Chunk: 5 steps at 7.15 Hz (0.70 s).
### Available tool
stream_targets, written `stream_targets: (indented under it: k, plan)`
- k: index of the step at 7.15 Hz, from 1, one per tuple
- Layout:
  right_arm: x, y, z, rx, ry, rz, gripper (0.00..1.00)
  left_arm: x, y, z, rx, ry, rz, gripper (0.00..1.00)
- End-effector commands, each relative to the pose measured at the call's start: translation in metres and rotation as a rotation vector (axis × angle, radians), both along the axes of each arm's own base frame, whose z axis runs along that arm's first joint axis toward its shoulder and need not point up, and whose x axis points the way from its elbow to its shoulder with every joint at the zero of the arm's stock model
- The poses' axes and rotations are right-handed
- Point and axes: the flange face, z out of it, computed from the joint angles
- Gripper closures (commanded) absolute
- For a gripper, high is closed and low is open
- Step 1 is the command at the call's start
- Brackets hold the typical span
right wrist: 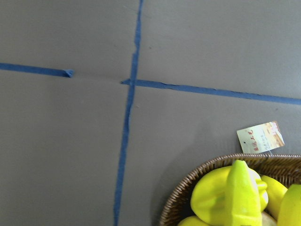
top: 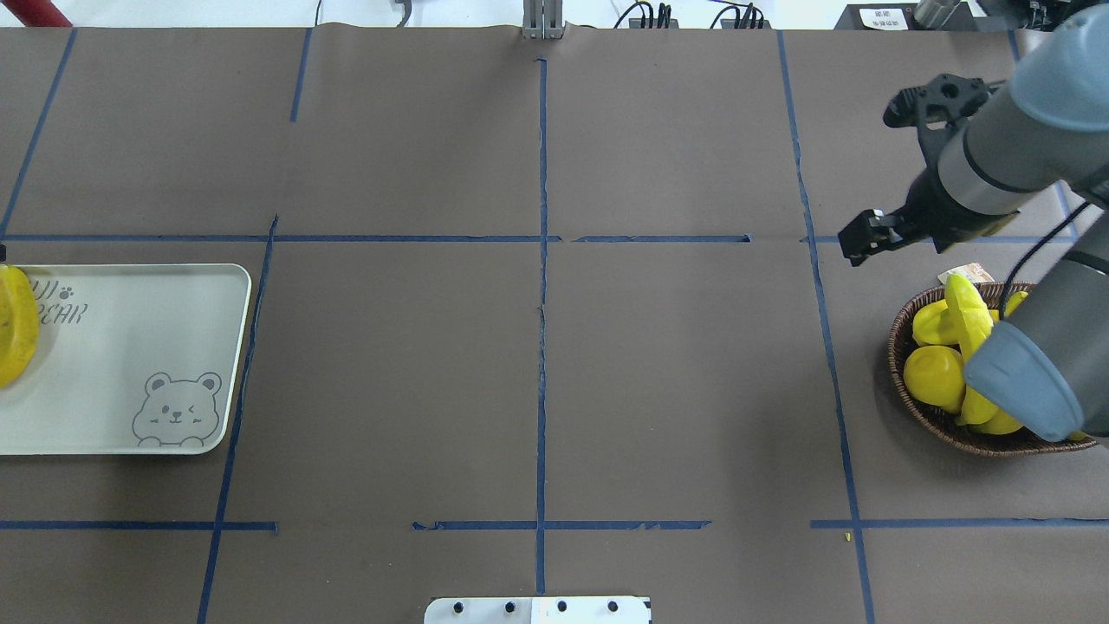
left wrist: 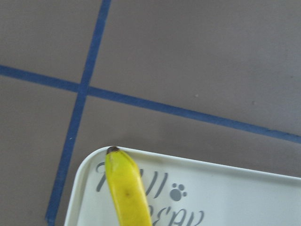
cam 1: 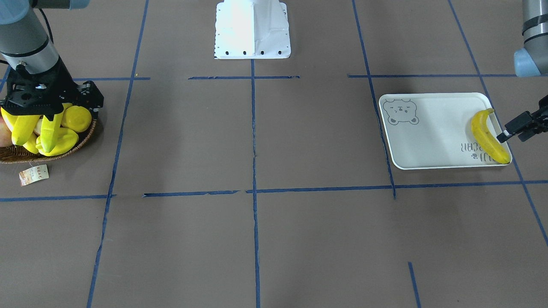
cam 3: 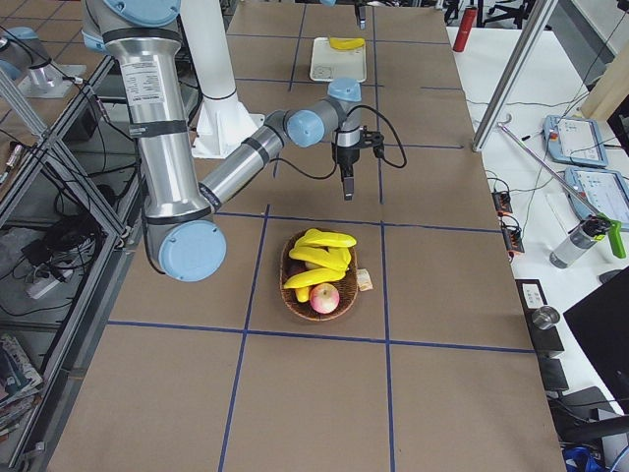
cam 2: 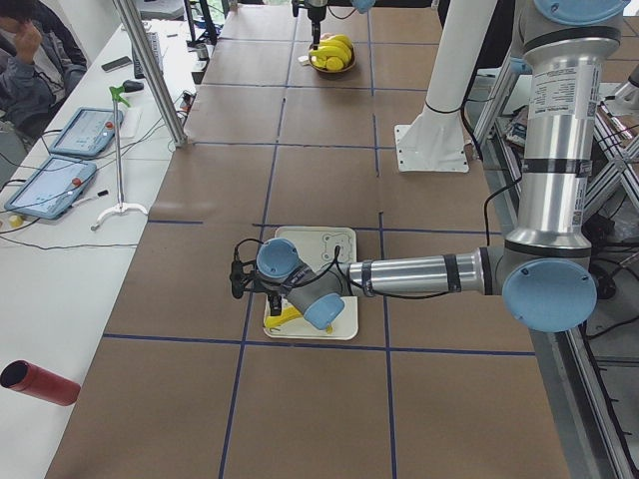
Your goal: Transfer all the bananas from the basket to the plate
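Note:
One banana (cam 1: 488,137) lies along the outer short edge of the plate (cam 1: 428,141), a pale tray with a bear face; it also shows in the left wrist view (left wrist: 124,188). My left gripper (cam 1: 511,133) is open and empty, just beside that banana at the plate's edge. The basket (top: 931,420) holds three bananas (cam 3: 319,258) among other fruit. My right gripper (top: 866,238) hangs above the basket's near side, clear of the fruit, and looks open and empty. Its fingertips are visible in the front view.
The basket also holds a yellow lemon (top: 931,377), a yellow-green starfruit (top: 966,308) and a red apple (cam 3: 324,297). Its paper tag (cam 1: 33,174) lies on the table beside it. The robot's white base (cam 1: 252,30) stands at the table's middle back edge. Blue tape lines cross the brown table.

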Motion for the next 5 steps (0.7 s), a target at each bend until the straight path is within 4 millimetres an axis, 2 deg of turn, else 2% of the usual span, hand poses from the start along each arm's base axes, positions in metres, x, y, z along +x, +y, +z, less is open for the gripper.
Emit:
stream_targets:
  k: [1, 2, 5]
  plan:
    - [0.035, 0.042, 0.071, 0.042, -0.032, 0.02, 0.01, 0.001, -0.007, -0.01, 0.015, 0.008, 0.001, 0.0]
    - [0.03, 0.051, 0.082, 0.027, -0.019, -0.001, 0.03, 0.001, -0.007, -0.011, 0.015, 0.009, 0.0, 0.0]
    - [0.0, 0.062, 0.108, -0.014, 0.018, -0.071, 0.14, 0.001, -0.008, -0.012, 0.016, 0.009, 0.0, 0.0]
